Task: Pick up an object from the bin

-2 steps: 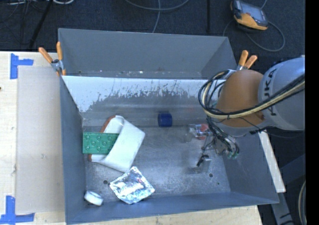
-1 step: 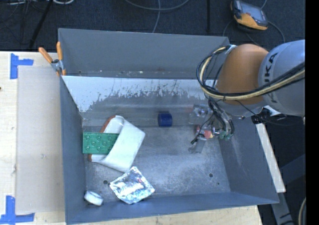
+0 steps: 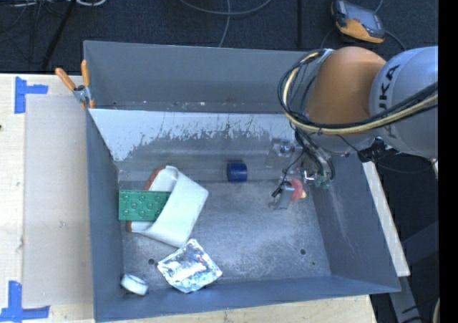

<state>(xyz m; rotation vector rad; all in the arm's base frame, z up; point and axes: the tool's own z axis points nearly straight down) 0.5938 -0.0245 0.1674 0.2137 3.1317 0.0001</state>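
While the arm reaches in from the right, its gripper (image 3: 290, 191) hangs low over the right-middle floor of the bin (image 3: 215, 85); whether the jaws are open or closed cannot be told; a small red bit (image 3: 295, 187) shows at its tip; a blue cylinder (image 3: 237, 171) lies near, to its left; a white block (image 3: 180, 208), a green studded plate (image 3: 142, 205) and crumpled foil (image 3: 188, 266) lie well apart, further left.

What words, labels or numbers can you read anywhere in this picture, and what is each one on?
"KA": on the grey arm casing, beside the orange cover; further letters cannot be made out.
On the crumpled silver wrapper: print, if any, too blurred to read.
On the green studded plate and the blue cylinder: no text.
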